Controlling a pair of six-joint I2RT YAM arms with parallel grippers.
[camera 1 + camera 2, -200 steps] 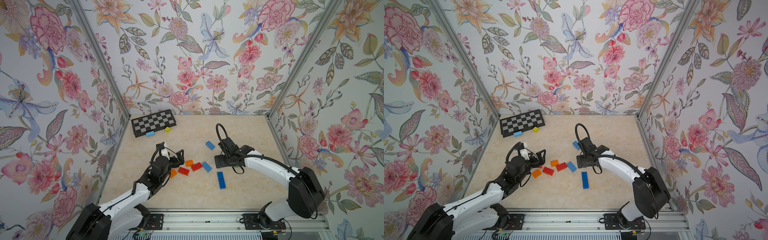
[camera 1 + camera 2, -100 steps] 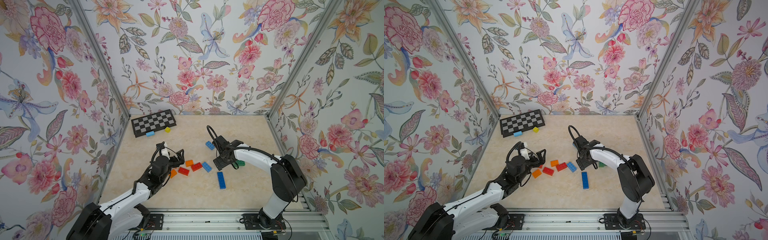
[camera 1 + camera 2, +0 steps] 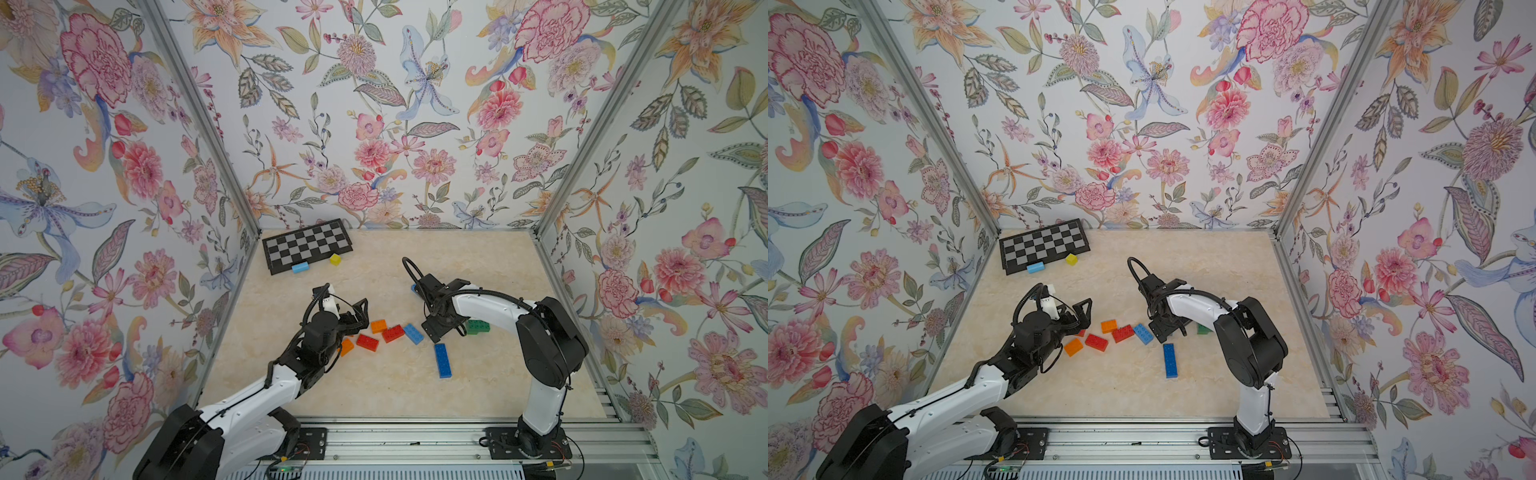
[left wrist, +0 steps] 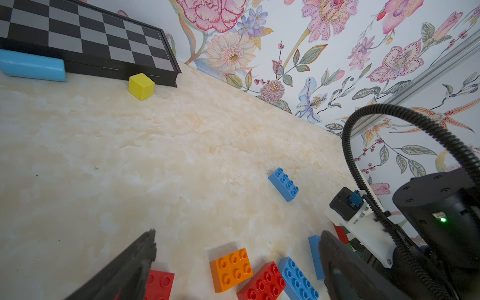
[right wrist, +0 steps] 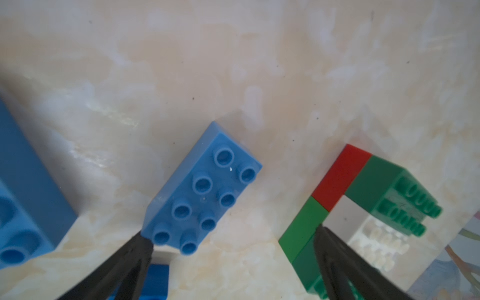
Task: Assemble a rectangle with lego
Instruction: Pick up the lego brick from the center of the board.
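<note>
Between the two grippers the lego lies scattered on the marbled table (image 3: 374, 395), and nobody has hold of anything! The left gripper (image 4: 236, 240) has its fingers spread wide and empty. The six-stud orange brick (image 4: 231, 267) is framed in the gap just ahead of it, with a red brick (image 4: 158, 284) tucked at one finger.

The right gripper (image 5: 232, 235) is spread wide too, nothing in it. One fingertip sits at the corner of a blue eight-stud brick (image 5: 202, 192); touching or not, I cannot tell. The other overlaps a joined cluster (image 5: 374, 179) of green, red and white pieces.

Now the count:
- **Orange:** two, the second orange brick (image 3: 345, 346) back behind the left gripper's fingers.
- **Red:** three loose, the second red brick (image 3: 392, 333) between the grippers.
- **Blue:** four in all, the eight-stud one among them. The long blue brick (image 3: 443, 360) is just beside the right gripper, the lone blue brick (image 4: 283, 184) beyond it.

Well apart from both grippers: one chessboard (image 3: 307, 245), one yellow cube (image 3: 335, 259), one pale blue block (image 3: 300, 267).
</note>
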